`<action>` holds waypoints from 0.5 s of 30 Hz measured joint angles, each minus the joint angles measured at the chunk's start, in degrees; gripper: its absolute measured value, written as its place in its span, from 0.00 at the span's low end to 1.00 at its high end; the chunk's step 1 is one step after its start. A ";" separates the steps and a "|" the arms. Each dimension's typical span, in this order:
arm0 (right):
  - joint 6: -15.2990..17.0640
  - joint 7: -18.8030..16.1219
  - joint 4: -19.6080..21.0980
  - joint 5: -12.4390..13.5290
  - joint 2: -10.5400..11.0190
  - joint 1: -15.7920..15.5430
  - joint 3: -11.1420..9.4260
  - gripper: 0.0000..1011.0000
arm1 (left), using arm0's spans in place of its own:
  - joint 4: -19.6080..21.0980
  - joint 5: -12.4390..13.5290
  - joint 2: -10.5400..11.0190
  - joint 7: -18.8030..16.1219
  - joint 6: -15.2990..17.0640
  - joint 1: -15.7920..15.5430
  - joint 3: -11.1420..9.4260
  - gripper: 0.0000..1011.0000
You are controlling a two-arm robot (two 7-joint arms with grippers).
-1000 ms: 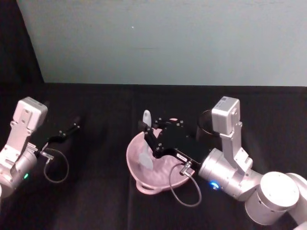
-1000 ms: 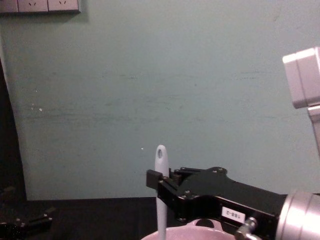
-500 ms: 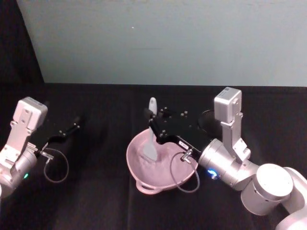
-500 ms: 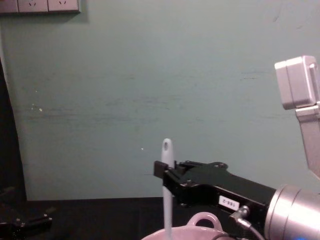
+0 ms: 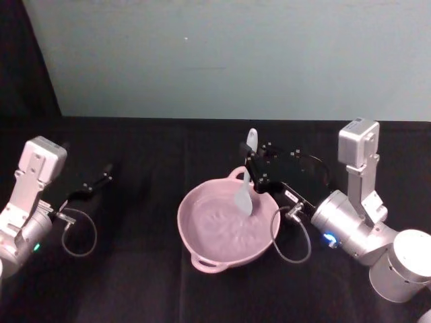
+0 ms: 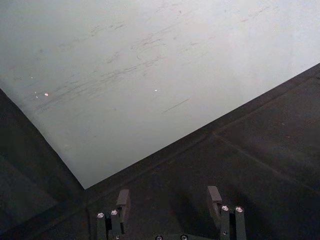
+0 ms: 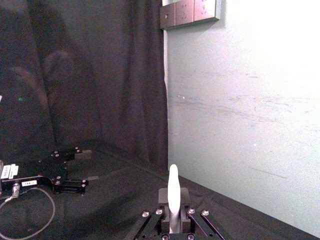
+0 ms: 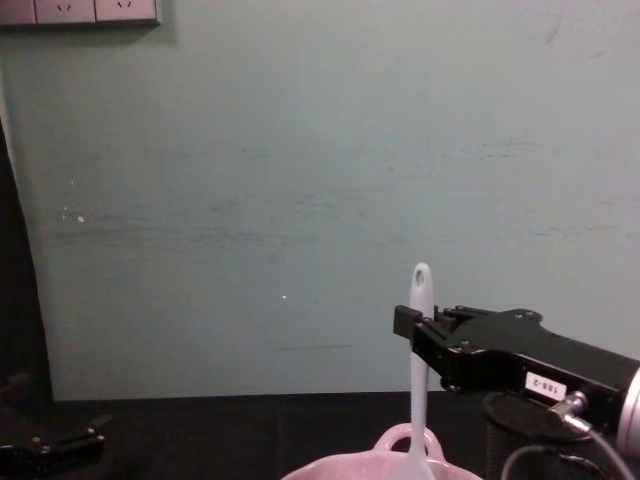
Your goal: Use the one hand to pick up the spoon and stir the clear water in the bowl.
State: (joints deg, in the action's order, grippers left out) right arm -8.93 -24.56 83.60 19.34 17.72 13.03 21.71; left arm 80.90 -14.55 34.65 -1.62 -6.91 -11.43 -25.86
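As the right gripper [image 5: 250, 161] clamps it, the slim spoon [image 5: 244, 196] stands in the bowl [image 5: 183, 214].

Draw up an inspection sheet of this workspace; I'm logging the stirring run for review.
Surface: black-covered table, no spill that I can see.
Job's things: pink bowl holding rippled water; white spoon upright, scoop down inside the bowl near its far right rim.
Clutter: black mesh cup beyond the bowl on the right.
Grippers: right gripper shut on the spoon handle over the bowl; left gripper open, parked at the table's left.
Cables: left cable loop at the left wrist; right cable loop close by the bowl's rim.
Surroundings: pale teal wall, wall sockets, dark curtain.
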 joint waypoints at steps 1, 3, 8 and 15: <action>0.14 0.00 0.39 -0.01 0.22 -0.20 -0.17 0.11 | 0.00 0.00 0.00 0.00 0.00 0.00 0.00 0.99; 0.43 -0.03 1.05 -0.14 0.55 -0.53 -0.26 0.11 | 0.00 0.00 0.00 0.00 0.00 0.00 0.00 0.99; 1.00 -0.28 2.22 -0.66 0.86 -1.15 0.18 0.11 | 0.01 0.00 0.00 0.00 0.00 0.00 0.00 0.99; 1.67 -1.63 4.00 -1.06 0.53 -2.01 2.47 0.11 | 0.00 0.00 0.00 0.00 0.00 0.00 0.00 0.99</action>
State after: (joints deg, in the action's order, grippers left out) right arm -7.26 -26.19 87.60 18.28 18.25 11.02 24.18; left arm 80.90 -14.55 34.65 -1.62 -6.91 -11.43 -25.86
